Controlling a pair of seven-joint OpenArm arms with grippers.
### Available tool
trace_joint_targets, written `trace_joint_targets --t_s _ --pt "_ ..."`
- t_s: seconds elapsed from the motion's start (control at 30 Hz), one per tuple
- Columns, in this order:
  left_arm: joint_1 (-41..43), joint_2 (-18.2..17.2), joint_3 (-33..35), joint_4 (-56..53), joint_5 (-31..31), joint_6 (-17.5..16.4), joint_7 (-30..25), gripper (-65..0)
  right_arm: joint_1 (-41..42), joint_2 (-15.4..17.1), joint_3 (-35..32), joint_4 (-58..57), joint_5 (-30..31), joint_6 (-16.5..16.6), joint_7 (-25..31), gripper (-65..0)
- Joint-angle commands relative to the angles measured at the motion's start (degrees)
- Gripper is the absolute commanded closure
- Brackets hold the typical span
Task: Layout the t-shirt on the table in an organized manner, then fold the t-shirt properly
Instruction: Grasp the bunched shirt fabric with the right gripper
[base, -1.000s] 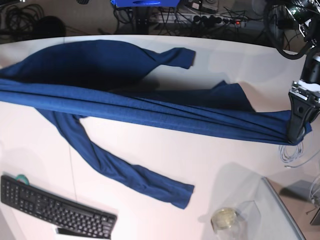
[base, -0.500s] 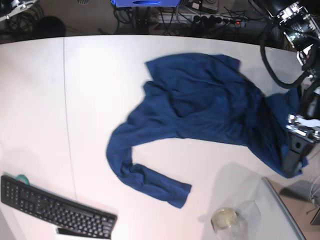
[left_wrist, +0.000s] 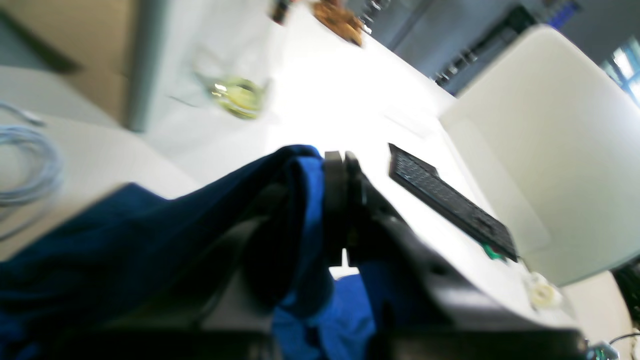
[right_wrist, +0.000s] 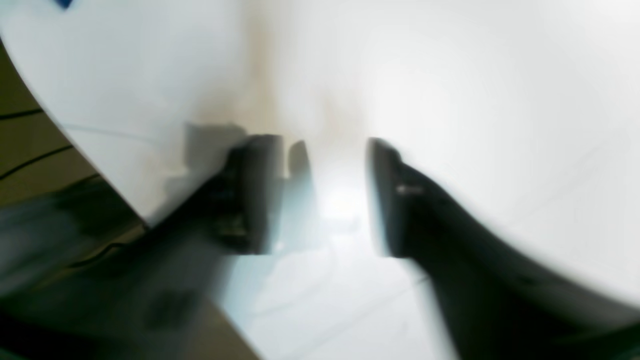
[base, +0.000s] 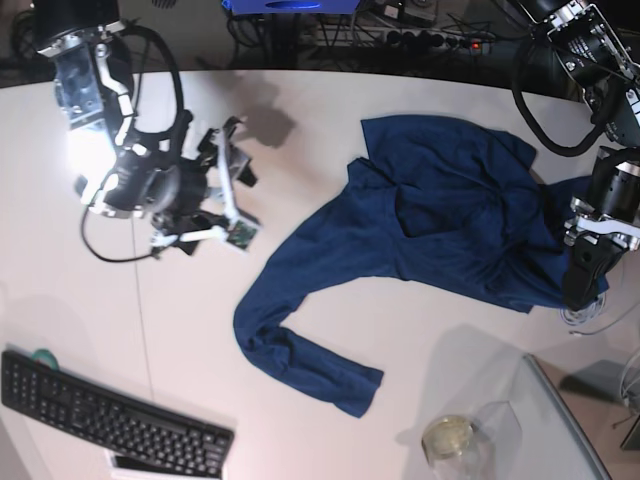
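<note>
The dark navy t-shirt (base: 440, 210) lies crumpled on the right half of the white table (base: 330, 330), one long sleeve trailing toward the front to a cuff near the middle. At the table's right edge my left gripper (base: 585, 285) is shut on the t-shirt's edge. The left wrist view shows its closed fingertips (left_wrist: 340, 165) with blue fabric (left_wrist: 200, 235) bunched between and beside them. My right arm (base: 150, 185) hangs over the left part of the table, apart from the shirt. My right gripper (right_wrist: 335, 190) is open over bare tabletop with nothing between its fingers.
A black keyboard (base: 110, 420) lies at the front left. A glass jar (base: 450, 437) and a grey-rimmed cardboard box (base: 560, 430) stand at the front right. A coiled white cable (base: 590, 315) lies just past the left gripper. Cables and a power strip line the far edge.
A second ago the t-shirt was stretched between both sides. Its left end has since been let go and it has collapsed rightward. The right arm came into view and its gripper is now opening.
</note>
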Motion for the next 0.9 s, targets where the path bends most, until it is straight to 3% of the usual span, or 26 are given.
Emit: trace_joint_targets --t_s 0.0,0.07,0.1,0.27,0.43,0.57,0.67,0.87 --pt "-0.59 -0.74 -0.98 0.96 -1.38 -0.28 -1.35 0.0 1.19 -1.42 -3.0 0.72 -1.05 -0.03 3.11 -48.6" --pt "-0.59 -0.74 -2.74 0.87 -0.85 -0.28 -1.35 0.0 1.55 -3.53 -8.62 -1.13 -6.94 -0.03 6.89 -57.6" --pt "-0.59 -0.74 -3.44 0.87 0.46 -0.28 -1.35 0.0 2.51 -4.85 -11.26 -2.8 -10.45 -0.03 8.3 -58.1" --pt "-0.24 -0.39 -4.24 1.04 8.64 -0.37 -1.35 0.0 6.12 -12.5 -16.8 -15.37 -21.0 -0.03 12.87 -51.9" --pt "1.16 -0.3 -4.41 1.31 9.08 -0.46 -1.35 0.0 10.34 -15.75 -17.06 -26.18 -21.09 -0.03 18.5 -47.0" --pt "1.43 -0.3 -4.24 1.31 9.08 -0.37 -1.35 0.0 13.06 -16.1 -16.97 -32.6 -21.09 -0.03 22.54 -45.9" --pt "1.43 -0.3 -4.15 1.31 9.08 -0.37 -1.35 0.0 14.2 -16.1 -17.15 -36.47 -21.09 -4.65 26.59 -47.1" --pt "1.43 -0.3 -3.97 1.31 8.99 -0.37 -1.09 0.0 17.81 -16.36 -17.06 -43.77 -21.0 -6.4 31.25 -47.3"
